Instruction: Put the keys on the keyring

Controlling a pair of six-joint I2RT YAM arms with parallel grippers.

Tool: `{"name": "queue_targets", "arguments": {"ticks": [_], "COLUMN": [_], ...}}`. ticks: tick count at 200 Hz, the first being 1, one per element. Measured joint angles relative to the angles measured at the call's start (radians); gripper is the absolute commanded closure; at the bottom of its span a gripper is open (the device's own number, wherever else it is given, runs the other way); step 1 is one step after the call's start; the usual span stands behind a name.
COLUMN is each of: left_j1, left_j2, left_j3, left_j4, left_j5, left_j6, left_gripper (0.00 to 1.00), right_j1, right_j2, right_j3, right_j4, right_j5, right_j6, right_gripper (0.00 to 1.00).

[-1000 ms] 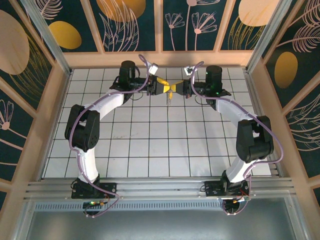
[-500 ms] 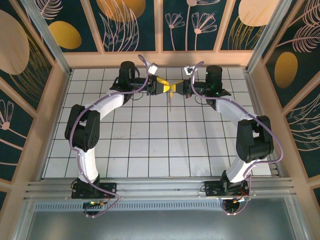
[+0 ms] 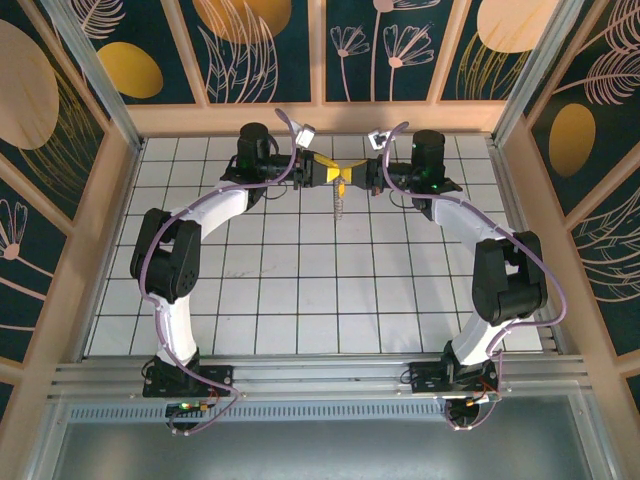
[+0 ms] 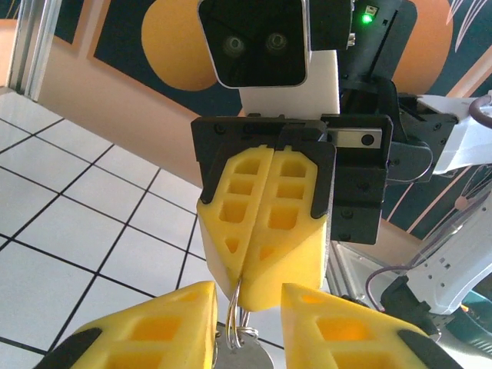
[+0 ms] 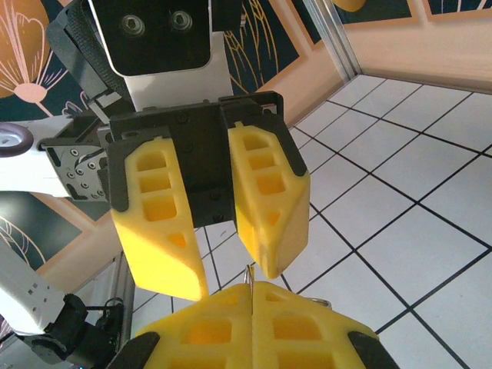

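At the bottom of the left wrist view, the left gripper (image 4: 246, 323) shows its two yellow fingers (image 4: 157, 330) with a narrow gap between them. They are blocky moulded plastic, cut with a honeycomb of square pockets, and they pinch nothing that I can make out. The jaws stood wider a second ago, and from above this gripper has stayed in place, its tips meeting the other's. In the gap hangs the keyring (image 4: 233, 311), a thin grey wire loop. A smaller ring and a pale metal piece (image 4: 252, 360) sit under it at the frame's lower edge, cropped too hard to say what they are. Just behind, at the centre of the frame, the right gripper (image 4: 246, 280) has its wedge-shaped yellow fingers pressed flat together. The top of the wire is caught in their seam, so it holds the keyring up. I judge that the left gripper is closing in for a second grip on the loop, which would steady it for threading; that grip is not yet made. Above the clamped fingers sits the boxy white wrist camera (image 4: 257, 42) with its dark glossy face. Beyond lie the white tiled floor (image 4: 69, 231), gridded with dark grout, and a painted wall panel (image 4: 177, 46) with an orange disc on navy.
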Motion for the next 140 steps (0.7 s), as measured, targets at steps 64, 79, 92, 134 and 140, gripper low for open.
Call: {"name": "queue_targets", "arguments": {"ticks": [64, 79, 92, 134, 140], "left_j1": [-0.011, -0.011, -0.011, -0.017, -0.019], "left_j2": [0.006, 0.006, 0.006, 0.003, 0.002], "left_j3": [0.000, 0.000, 0.000, -0.028, -0.038], "left_j4": [0.000, 0.000, 0.000, 0.035, 0.046], "left_j5": [0.006, 0.005, 0.002, -0.017, -0.026], "left_j6": [0.001, 0.002, -0.003, -0.010, -0.016], "left_gripper": [0.95, 1.00, 1.00, 1.00, 1.00], "right_j1": [0.000, -0.002, -0.002, -0.008, -0.012], "right_j2": [0.000, 0.000, 0.000, -0.004, -0.010], "right_j3": [0.000, 0.000, 0.000, -0.027, -0.043], "right_j4": [0.004, 0.004, 0.004, 0.021, 0.030], "right_j5": [-0.005, -0.007, -0.010, 0.023, 0.030], "right_j6": [0.000, 0.000, 0.000, 0.013, 0.024], "right_gripper": [1.00, 1.00, 1.00, 0.69, 0.68]}}
